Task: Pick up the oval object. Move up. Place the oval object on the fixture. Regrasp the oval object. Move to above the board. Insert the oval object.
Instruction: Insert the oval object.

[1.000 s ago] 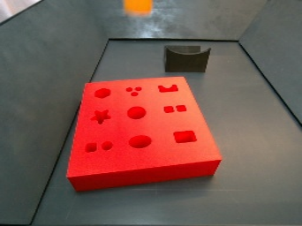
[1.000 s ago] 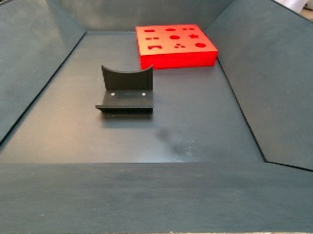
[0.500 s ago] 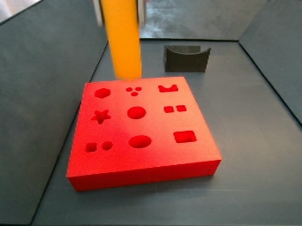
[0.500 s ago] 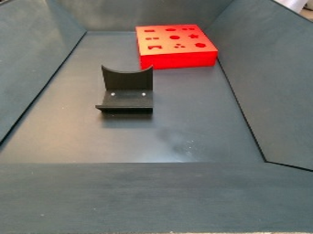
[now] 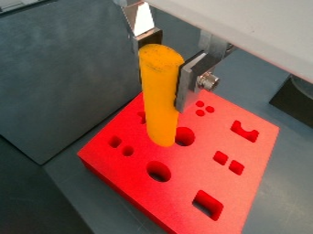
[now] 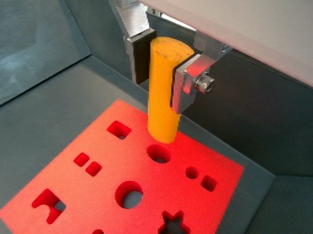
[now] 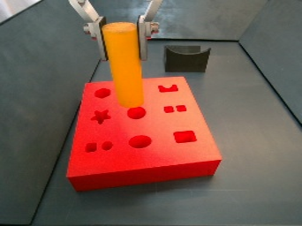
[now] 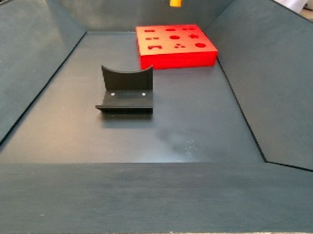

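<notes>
My gripper (image 7: 116, 28) is shut on the oval object (image 7: 123, 71), a long yellow-orange peg held upright by its top end. It hangs over the red board (image 7: 154, 150), its lower end well above the board's top near a round recess at the middle. Both wrist views show the gripper (image 5: 166, 59) (image 6: 163, 69) clamping the peg (image 5: 159, 105) (image 6: 162, 105) above the board (image 5: 134, 151) (image 6: 73, 196). The dark fixture (image 7: 186, 58) (image 8: 124, 90) stands empty, apart from the board (image 8: 178, 57). In a side view only the peg's tip (image 8: 177, 3) shows at the top edge.
Grey bin walls slope up round the dark floor (image 8: 159, 137). The board's other recesses (star, squares, crown, small circles) lie open around the peg. A dark shape (image 5: 297, 96) shows beyond the board's edge in a wrist view.
The gripper has come down into view with the peg and shifted slightly left over the board. The board and fixture have not moved.
</notes>
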